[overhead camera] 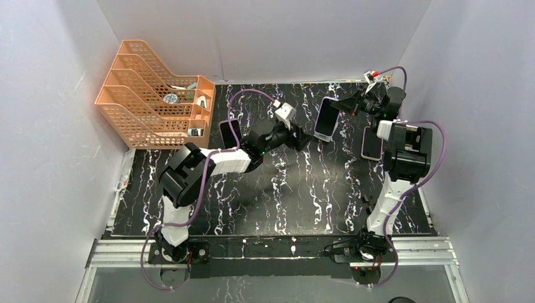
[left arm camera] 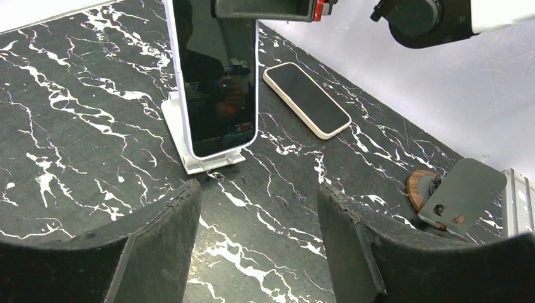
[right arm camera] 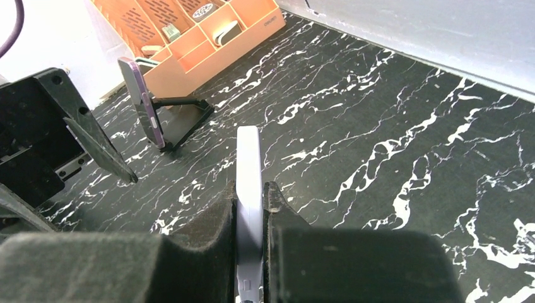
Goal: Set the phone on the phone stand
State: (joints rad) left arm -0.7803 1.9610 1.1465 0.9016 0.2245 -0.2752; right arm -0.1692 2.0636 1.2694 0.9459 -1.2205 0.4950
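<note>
— How much of the phone (left arm camera: 217, 82) shows from the left wrist?
— Its top runs off the upper edge, and the right tool (left arm camera: 265, 9) covers the rim there.
— The stand (left arm camera: 205, 164)?
— Mostly hidden behind the phone; only a white foot shows on the desk (left arm camera: 76, 126).
— And the orange rack (overhead camera: 148, 104), far left of the phone?
— Bits lie in its trays, too small to tell.
</note>
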